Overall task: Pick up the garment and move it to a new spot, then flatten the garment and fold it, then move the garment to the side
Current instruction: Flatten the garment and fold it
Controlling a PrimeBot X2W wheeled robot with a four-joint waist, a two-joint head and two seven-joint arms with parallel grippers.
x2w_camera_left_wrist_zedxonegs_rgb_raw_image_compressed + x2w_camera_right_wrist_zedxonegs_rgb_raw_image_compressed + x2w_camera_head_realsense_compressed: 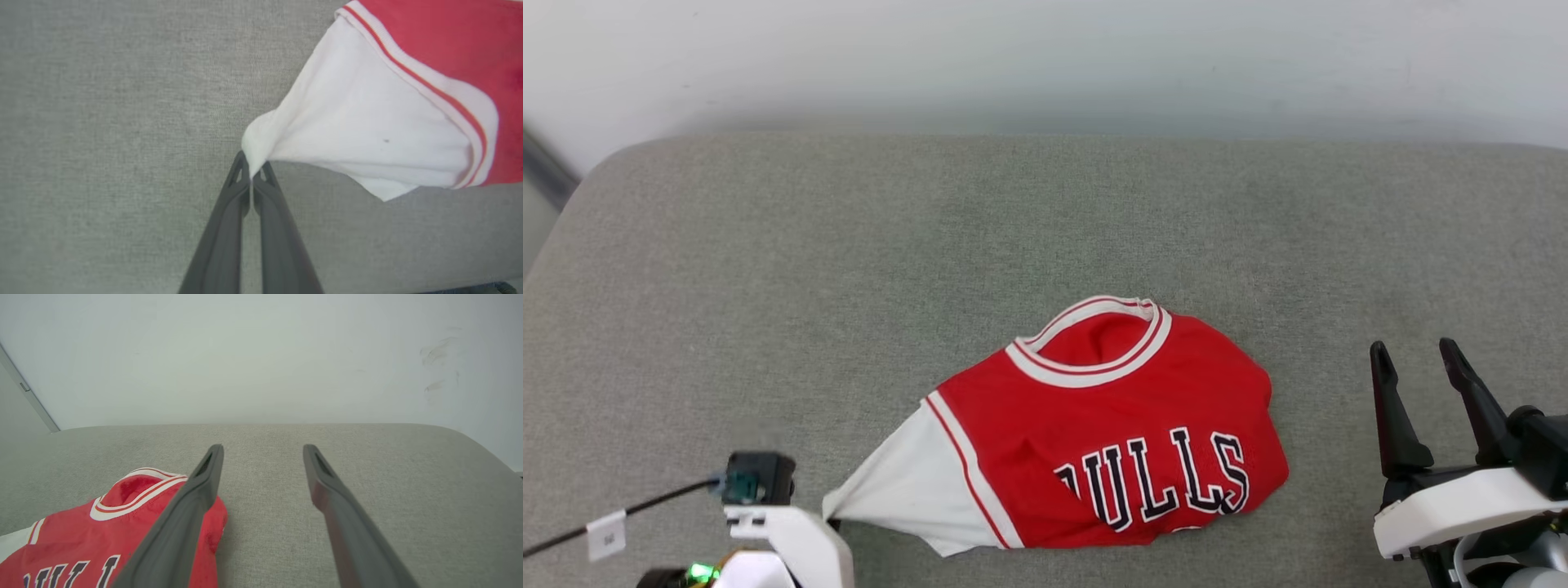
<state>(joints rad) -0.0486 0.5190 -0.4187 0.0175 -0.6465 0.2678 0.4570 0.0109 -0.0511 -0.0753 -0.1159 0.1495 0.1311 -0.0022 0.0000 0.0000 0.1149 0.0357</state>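
Observation:
The garment (pixel 1119 425), a red shirt with black "ULLS" lettering showing and a striped collar, lies bunched on the grey cushion (pixel 849 245), front and centre. Its white sleeve (pixel 359 126) is drawn out toward the lower left into a point. My left gripper (pixel 252 169) is shut on that sleeve tip; in the head view the left wrist (pixel 768 506) stands right beside the tip. My right gripper (pixel 1417 359) is open at the lower right, apart from the shirt (pixel 118 531), nothing between its fingers (pixel 204 477).
A pale wall (pixel 1045 57) rises behind the cushion's far edge. A black cable with a white tag (pixel 605 535) trails left from the left wrist. Bare grey fabric stretches across the far half and both sides of the cushion.

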